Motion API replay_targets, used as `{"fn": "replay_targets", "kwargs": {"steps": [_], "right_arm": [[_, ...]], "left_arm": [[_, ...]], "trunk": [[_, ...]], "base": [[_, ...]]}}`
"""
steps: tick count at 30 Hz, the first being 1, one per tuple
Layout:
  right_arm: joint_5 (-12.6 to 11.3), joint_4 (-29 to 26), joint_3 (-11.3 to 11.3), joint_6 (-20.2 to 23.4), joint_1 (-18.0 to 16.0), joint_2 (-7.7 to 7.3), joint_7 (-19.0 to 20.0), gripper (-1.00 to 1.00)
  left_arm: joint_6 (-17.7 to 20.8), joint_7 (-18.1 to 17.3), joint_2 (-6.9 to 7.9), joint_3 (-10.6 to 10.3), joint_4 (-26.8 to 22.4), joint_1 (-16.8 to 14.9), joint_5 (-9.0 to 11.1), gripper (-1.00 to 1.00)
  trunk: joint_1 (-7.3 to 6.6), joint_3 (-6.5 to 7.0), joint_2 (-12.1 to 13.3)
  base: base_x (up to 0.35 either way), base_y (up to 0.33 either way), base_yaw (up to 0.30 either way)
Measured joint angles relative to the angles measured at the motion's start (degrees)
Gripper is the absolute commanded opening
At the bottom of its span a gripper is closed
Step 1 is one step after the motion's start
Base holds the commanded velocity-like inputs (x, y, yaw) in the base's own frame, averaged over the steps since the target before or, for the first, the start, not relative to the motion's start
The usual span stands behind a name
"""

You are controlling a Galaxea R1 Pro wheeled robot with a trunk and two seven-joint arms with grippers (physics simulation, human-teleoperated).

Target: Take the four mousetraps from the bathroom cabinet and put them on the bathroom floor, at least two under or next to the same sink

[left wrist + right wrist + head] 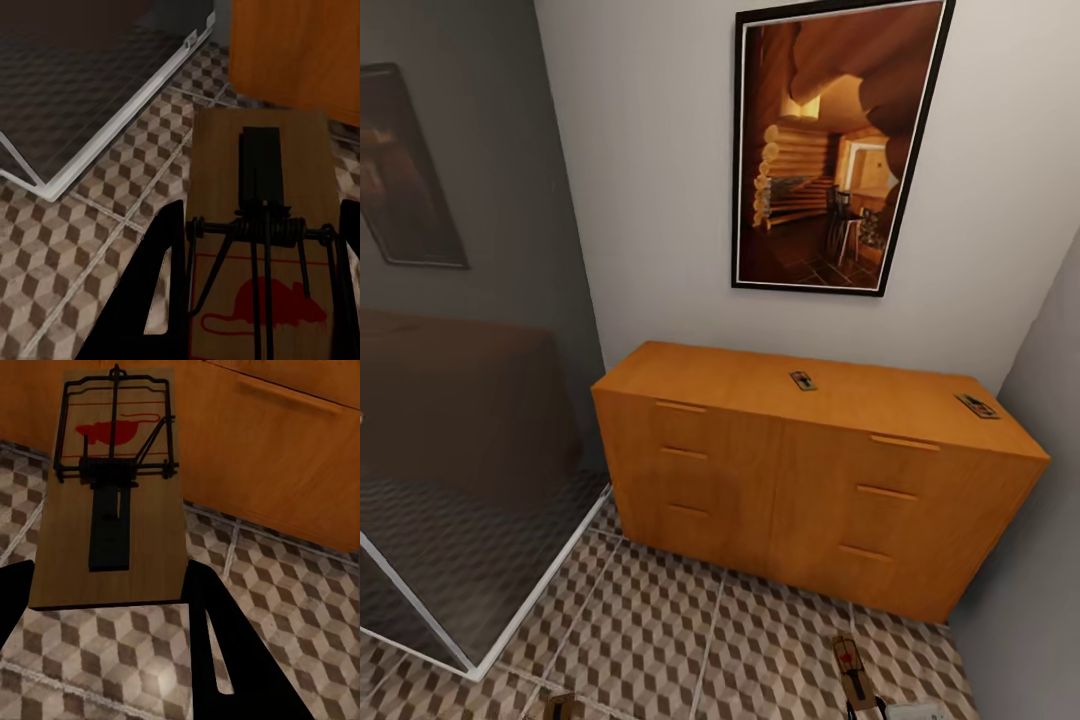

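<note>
Two mousetraps lie on top of the orange wooden cabinet [810, 480], one near the middle [803, 381] and one at the right end [977, 406]. A third mousetrap [259, 157], brown board with dark wire and a red mouse mark, sits between the fingers of my left gripper [262, 217], which is shut on it above the cube-patterned floor [112, 195]. My right gripper [109, 585] is shut on a fourth mousetrap [112, 487], held out in front of the cabinet's drawers and also seen as the trap [847, 662] low in the head view. The sink is out of view.
A glass shower screen with a white frame [510, 610] stands at the left, reflecting the room. A framed picture [830, 150] hangs above the cabinet. A grey wall [1040, 560] closes the right side. Patterned tiles [690, 640] lie open in front of the cabinet.
</note>
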Motion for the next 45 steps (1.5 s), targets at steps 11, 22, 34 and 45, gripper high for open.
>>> {"fn": "replay_targets", "kwargs": {"steps": [11, 22, 34, 45], "right_arm": [[0.03, 0.00, -0.07, 0.00, 0.00, 0.09, -1.09, -1.00], [0.03, 0.00, -0.03, 0.00, 0.00, 0.10, -1.13, -1.00], [0.08, 0.07, 0.02, 0.00, 0.00, 0.11, -1.13, -1.00], [0.09, 0.19, 0.01, 0.00, 0.00, 0.10, -1.13, -1.00]], "left_arm": [[0.00, 0.07, -0.06, 0.00, 0.00, 0.00, 0.04, -1.00], [0.00, 0.07, -0.06, 0.00, 0.00, 0.00, 0.01, -1.00], [0.00, 0.07, -0.06, 0.00, 0.00, 0.00, 0.02, -1.00], [0.00, 0.07, -0.06, 0.00, 0.00, 0.00, 0.04, -1.00]], "trunk": [[0.00, 0.00, 0.00], [0.00, 0.00, 0.00], [0.00, 0.00, 0.00], [0.00, 0.00, 0.00]], "base": [[0.000, 0.000, 0.245], [0.000, 0.000, 0.233], [0.000, 0.000, 0.253], [0.000, 0.000, 0.253]]}}
